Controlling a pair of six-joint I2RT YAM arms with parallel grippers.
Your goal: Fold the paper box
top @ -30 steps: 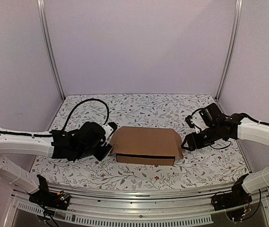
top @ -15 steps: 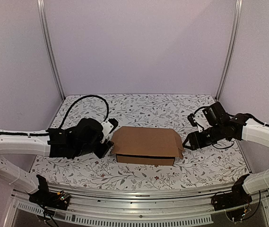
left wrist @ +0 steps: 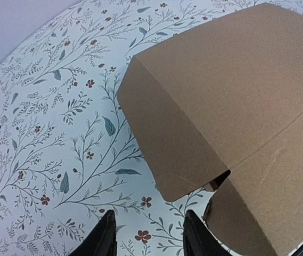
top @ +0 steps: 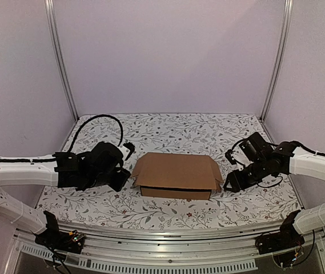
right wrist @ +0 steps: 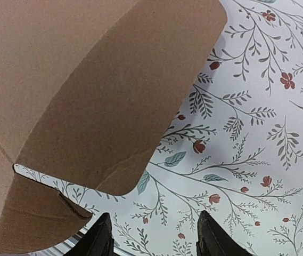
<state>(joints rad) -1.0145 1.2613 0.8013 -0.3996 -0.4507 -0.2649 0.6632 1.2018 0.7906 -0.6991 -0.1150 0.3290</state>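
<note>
The paper box (top: 176,174) is a brown cardboard mailer lying folded in the middle of the table, its lid down and a side flap sticking out loose at each end. My left gripper (top: 123,178) hovers just off its left end, open and empty. In the left wrist view the left gripper (left wrist: 148,234) has only the cloth between its fingertips, with the box's left flap (left wrist: 180,144) ahead. My right gripper (top: 229,184) is off the right end, open and empty. The right wrist view shows the right gripper (right wrist: 155,237) below the right flap (right wrist: 124,117).
A floral cloth (top: 173,128) covers the table. Pale walls and two metal posts (top: 59,63) close it in at the back and sides. The aluminium rail (top: 162,237) runs along the near edge. A black cable (top: 96,123) loops behind the left arm.
Both grippers have pulled back a little from the box ends and the right one has lowered toward the near side. Their jaws have narrowed somewhat. The box has not moved.
</note>
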